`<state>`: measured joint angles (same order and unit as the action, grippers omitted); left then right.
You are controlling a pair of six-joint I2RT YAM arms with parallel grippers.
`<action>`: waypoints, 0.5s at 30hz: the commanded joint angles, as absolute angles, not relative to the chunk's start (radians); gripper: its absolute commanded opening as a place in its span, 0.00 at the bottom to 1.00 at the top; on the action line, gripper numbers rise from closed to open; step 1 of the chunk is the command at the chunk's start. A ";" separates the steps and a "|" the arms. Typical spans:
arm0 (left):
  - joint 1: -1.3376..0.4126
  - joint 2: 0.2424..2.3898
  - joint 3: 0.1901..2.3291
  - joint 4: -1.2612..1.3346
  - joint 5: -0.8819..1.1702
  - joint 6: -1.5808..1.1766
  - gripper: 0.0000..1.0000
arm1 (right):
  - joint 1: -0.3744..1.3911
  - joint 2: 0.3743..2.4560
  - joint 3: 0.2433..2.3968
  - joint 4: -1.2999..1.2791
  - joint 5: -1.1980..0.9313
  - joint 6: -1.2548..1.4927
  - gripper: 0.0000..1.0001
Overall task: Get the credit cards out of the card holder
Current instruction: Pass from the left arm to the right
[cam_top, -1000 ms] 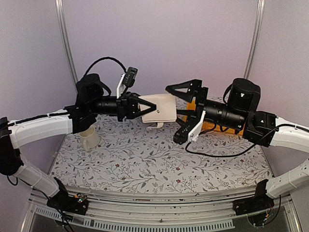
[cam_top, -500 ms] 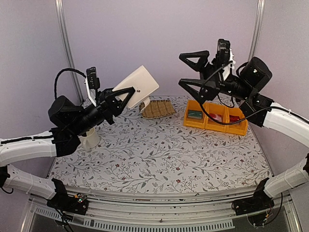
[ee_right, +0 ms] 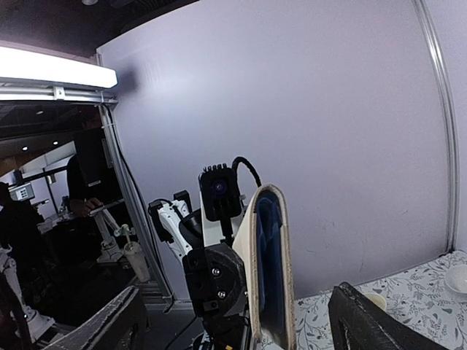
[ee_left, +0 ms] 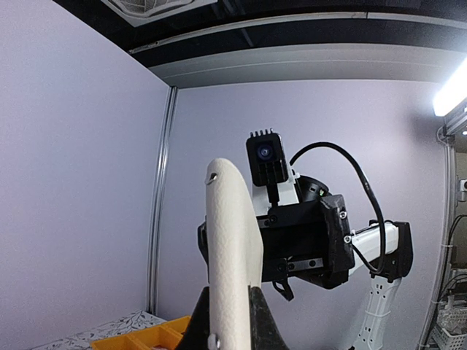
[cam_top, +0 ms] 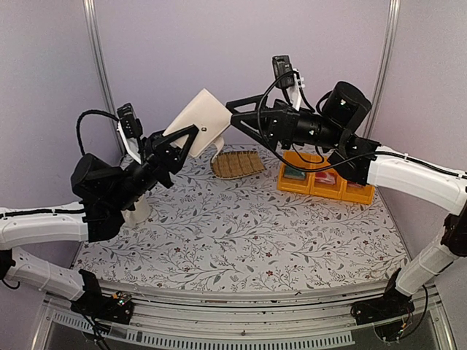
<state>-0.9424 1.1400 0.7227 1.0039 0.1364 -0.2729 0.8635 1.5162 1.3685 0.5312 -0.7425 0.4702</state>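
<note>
We see the card holder [cam_top: 203, 117] pinched in the left hand [cam_top: 187, 137], held well above the desk [cam_top: 241, 233]. Right hand [cam_top: 232, 114] spread wide, 2 fingers flanking the holder's edge, no contact. Light blue card [ee_right: 268, 255] sits inside the holder.

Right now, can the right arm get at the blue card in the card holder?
Probably yes. The left gripper holds the card holder up in the air, its open edge toward the right gripper, whose fingers are spread wide. The blue card shows in the opening, nothing between.
</note>
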 commanded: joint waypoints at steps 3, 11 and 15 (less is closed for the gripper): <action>-0.960 1.161 0.721 1.052 0.128 -0.262 0.00 | 0.857 1.578 1.440 0.474 -0.758 0.464 0.69; -0.963 1.161 0.720 1.040 0.121 -0.258 0.00 | 0.864 1.621 1.478 0.427 -0.796 0.457 0.23; -0.963 1.151 0.698 1.026 0.103 -0.266 0.00 | 0.864 1.641 1.516 0.410 -0.852 0.451 0.01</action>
